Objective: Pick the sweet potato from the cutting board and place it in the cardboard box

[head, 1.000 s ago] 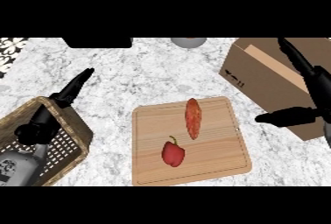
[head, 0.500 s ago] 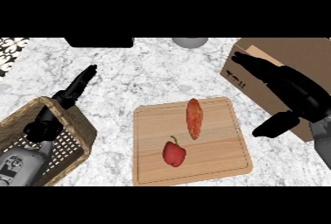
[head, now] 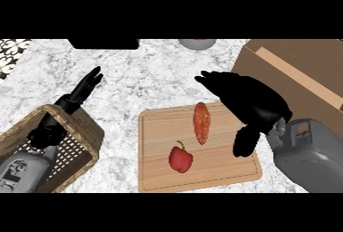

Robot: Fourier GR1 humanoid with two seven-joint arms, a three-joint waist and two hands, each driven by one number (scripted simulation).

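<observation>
1. Nearest the lower edge, at the right, the grey right forearm comes up into view; at the lower left the left forearm lies over a wicker basket.
2. Wicker basket sits on the marble table at the left, just beside the cutting board's left edge but apart from it.
3. Cutting board, pale wood, lies at mid-table. On its nearer left part a red bell pepper with a short stem.
4. Sweet potato lies on the far part of the cutting board, long axis running near to far, orange-red, a little beyond and right of the pepper. Not touched by anything.
5. Right robot hand is above the cutting board's right side, palm down, fingers spread and gently bent, holding nothing. Its thumb hangs down over the board's right edge; its fingertips point to the far left, past the board's far edge.
6. Sweet potato sits just left of the right robot hand's palm, between the thumb side and the fingertips, near but with bare board showing between them.
7. Left robot hand shows above the basket's far corner, fingers straight and pointing away, holding nothing, resting; well apart from the sweet potato.
8. Cardboard box stands at the far right, beyond the right robot hand, partly hidden by it.
9. Farthest back: a dark object and a grey round object at the table's far edge, both cut off.
</observation>
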